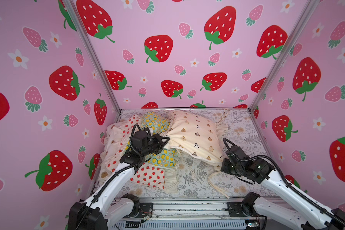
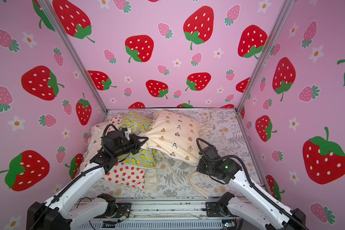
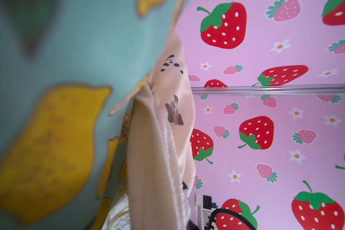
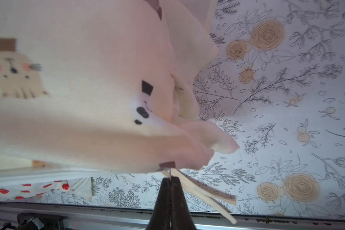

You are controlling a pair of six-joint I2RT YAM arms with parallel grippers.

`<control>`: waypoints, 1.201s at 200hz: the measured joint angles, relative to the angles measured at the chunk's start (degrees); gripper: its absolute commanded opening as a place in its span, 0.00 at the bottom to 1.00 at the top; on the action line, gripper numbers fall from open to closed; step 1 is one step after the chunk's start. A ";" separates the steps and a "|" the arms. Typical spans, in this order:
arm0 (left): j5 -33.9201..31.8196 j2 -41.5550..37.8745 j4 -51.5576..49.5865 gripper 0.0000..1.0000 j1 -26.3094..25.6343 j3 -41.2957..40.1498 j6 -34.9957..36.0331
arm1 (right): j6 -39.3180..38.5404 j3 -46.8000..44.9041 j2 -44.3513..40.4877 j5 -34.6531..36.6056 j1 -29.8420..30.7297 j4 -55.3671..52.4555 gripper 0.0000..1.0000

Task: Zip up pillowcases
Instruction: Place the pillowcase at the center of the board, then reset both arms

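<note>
1. Beige bear-print pillowcase (image 1: 195,135): stuffed, lying at the rear centre, ruffled edge, near seam closed.
2. Teal lemon pillowcase (image 1: 156,121): crumpled, partly under the bear one.
3. Strawberry-print pillowcase (image 1: 147,175): at the front left, flat.
4. Cookie-print pillowcase (image 1: 104,174): at the far left, mostly buried.

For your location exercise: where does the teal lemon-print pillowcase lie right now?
In both top views, the teal lemon-print pillowcase lies left of centre, under the left gripper, between the strawberry-print pillowcase and the beige bear-print pillowcase.

This is a robot test booth: 3 pink strawberry-print walls (image 1: 187,59) on aluminium frame posts (image 1: 92,55) enclose a desk under a grey fern-print flat sheet (image 1: 243,139).
</note>
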 measured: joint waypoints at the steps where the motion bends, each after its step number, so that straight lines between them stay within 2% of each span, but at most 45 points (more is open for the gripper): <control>1: -0.11 0.00 -0.42 0.09 -0.15 0.11 0.09 | -0.04 0.02 -0.02 0.02 -0.11 0.00 0.14; 9: -1.92 0.11 -3.41 0.25 -1.73 1.57 2.14 | -1.14 0.37 0.35 0.24 -0.87 -0.15 0.31; 18: -3.89 0.24 -7.04 0.49 -3.41 3.91 5.09 | -2.51 1.73 1.79 1.38 -1.49 -1.14 0.49; 32: -7.61 -0.04 -12.37 0.83 -5.05 8.11 9.75 | -4.98 5.09 4.66 4.92 -2.21 -2.71 0.98; 41: -11.06 -0.87 -15.47 1.00 -5.38 9.90 12.70 | -6.64 6.71 5.40 7.37 -2.93 -2.49 1.00; 66: -23.78 -4.92 -22.64 0.99 -5.33 11.32 21.35 | -13.44 6.51 5.38 14.08 -11.45 2.64 1.00; 89: -39.76 -5.20 -24.39 0.99 -5.03 11.19 31.63 | -22.32 0.59 9.31 23.43 -19.12 16.04 1.00; 104: -49.81 -3.45 -20.61 0.99 -3.43 8.50 38.99 | -28.52 -5.49 14.43 26.95 -23.45 28.13 1.00; 125: -57.42 -2.45 -10.75 0.99 0.46 -1.22 47.82 | -36.26 -12.24 19.74 27.91 -28.55 40.54 1.00; 147: -58.10 -2.23 4.26 0.99 5.03 -14.12 55.25 | -42.73 -17.14 21.62 25.38 -33.94 56.72 1.00; 165: -56.15 0.33 17.55 0.99 7.56 -20.39 59.69 | -45.70 -19.54 25.88 21.77 -39.17 68.76 1.00; 186: -52.63 6.08 30.62 0.99 10.32 -22.36 62.88 | -48.52 -21.09 30.80 12.85 -43.85 78.25 1.00; 207: -49.83 12.20 40.57 0.99 11.08 -22.60 66.12 | -51.32 -21.44 37.57 4.35 -44.98 89.39 1.00; 240: -46.29 14.75 47.74 0.99 12.09 -22.60 68.94 | -54.47 -21.38 39.89 -0.35 -43.06 92.11 0.99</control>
